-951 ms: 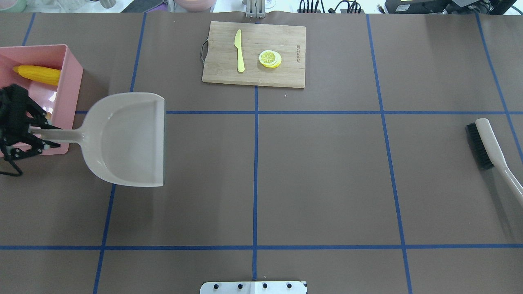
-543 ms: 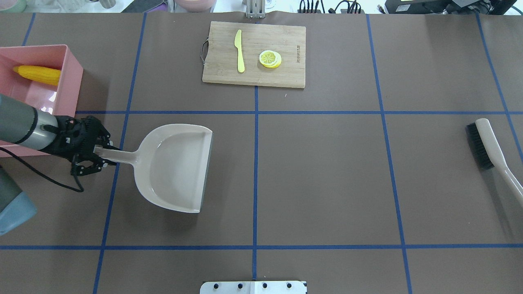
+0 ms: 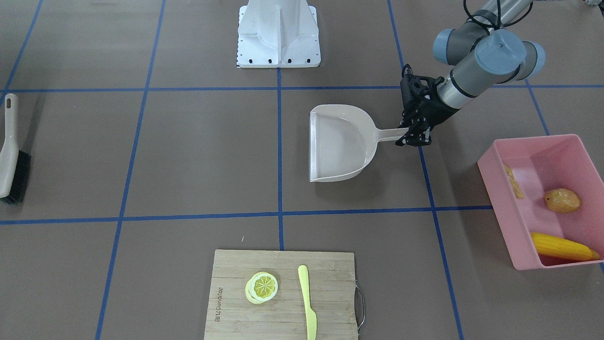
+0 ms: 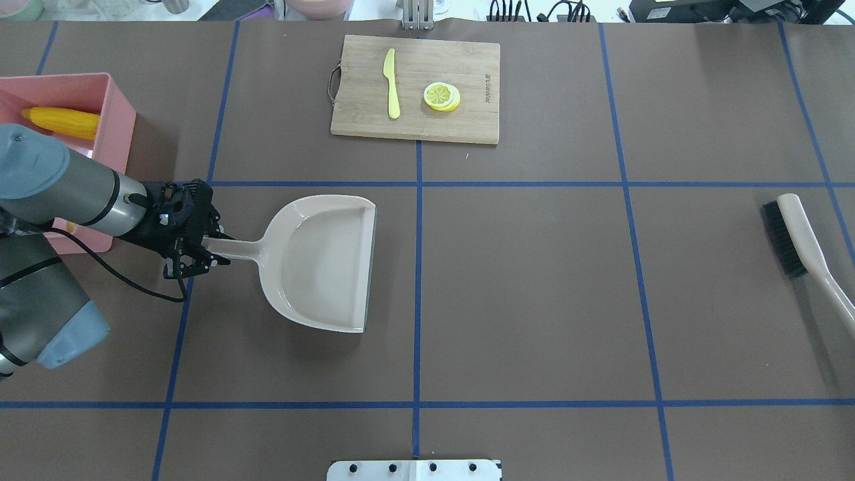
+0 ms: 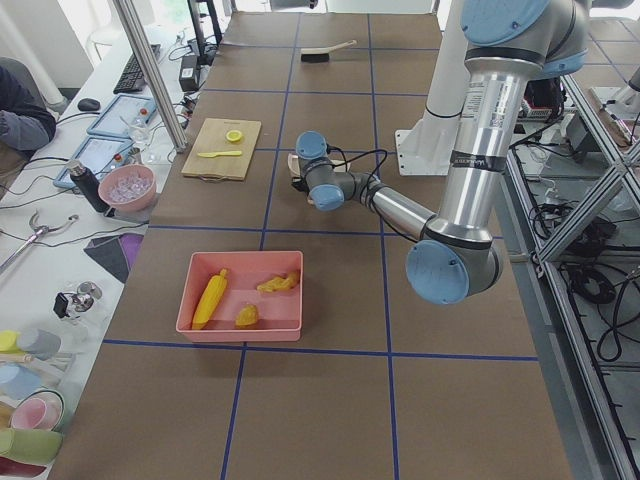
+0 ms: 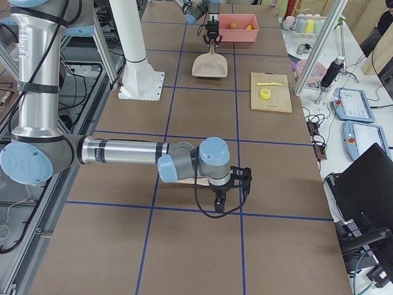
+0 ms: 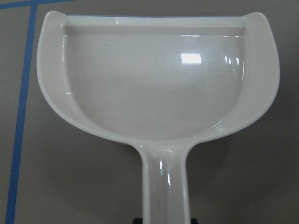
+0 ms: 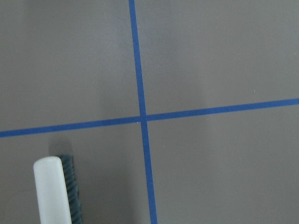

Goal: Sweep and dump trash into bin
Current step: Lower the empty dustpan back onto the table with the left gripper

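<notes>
Trash binned, dustpan empty
The corn cob [image 3: 561, 248], potato [image 3: 561, 200] and ginger root [image 3: 513, 182] lie in the pink bin [image 3: 500, 198] at the table's [image 4: 534, 300] left edge, so probably only stowing tools remains. The left gripper [image 4: 207, 250] pinches the dustpan [image 4: 320, 264] handle; the right gripper [image 6: 228, 198] is open and empty above the table. Blue tape grids the brown surface, with cluttered desks [image 5: 60, 230] beyond its far edge

a wooden cutting board [image 4: 361, 120] lies flat on the brown table [image 4: 534, 300], bearing a yellow plastic knife [image 4: 391, 83] and, near it, stacked lemon slices [image 4: 441, 96].
</notes>
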You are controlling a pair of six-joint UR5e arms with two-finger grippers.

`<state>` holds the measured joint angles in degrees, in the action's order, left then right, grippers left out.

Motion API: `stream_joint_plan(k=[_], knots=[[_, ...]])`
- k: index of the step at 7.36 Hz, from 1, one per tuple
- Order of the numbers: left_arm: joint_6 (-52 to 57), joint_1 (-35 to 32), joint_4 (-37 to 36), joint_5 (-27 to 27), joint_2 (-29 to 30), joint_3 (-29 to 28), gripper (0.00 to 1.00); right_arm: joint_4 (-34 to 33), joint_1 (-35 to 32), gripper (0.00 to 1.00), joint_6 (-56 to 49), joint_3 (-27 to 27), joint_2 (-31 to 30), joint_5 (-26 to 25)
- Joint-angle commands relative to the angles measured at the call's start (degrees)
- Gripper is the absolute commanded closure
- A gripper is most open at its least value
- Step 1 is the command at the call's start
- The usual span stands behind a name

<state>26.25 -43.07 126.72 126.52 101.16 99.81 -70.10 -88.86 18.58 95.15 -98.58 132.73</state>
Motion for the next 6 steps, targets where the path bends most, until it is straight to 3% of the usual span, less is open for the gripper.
stream_joint_plan(k=[1, 2, 3, 5, 6], knots=[[-0.2, 1.3, 0.0, 0.0, 0.4, -1.6, 0.66, 3.8, 0.0, 0.00, -0.4, -0.8, -2.2, 3.4], [-0.2, 1.3, 0.1, 0.0, 0.4, -1.6, 0.52, 4.1, 0.0, 0.00, -0.4, -0.9, -2.5, 3.2], [-0.3, 1.3, 0.5, 0.1, 0.4, -1.6, 0.05, 3.9, -0.1, 0.00, -0.3, -0.4, -2.6, 2.8], [-0.3, 0.9, 0.5, 0.1, 0.4, -1.2, 0.02, 3.7, -0.1, 0.00, 0.2, 1.1, -2.6, 2.6], [-0.2, -2.5, 0.5, 0.6, -0.1, 0.2, 0.02, 3.6, -0.2, 0.00, 0.6, 1.2, -2.3, 2.6]])
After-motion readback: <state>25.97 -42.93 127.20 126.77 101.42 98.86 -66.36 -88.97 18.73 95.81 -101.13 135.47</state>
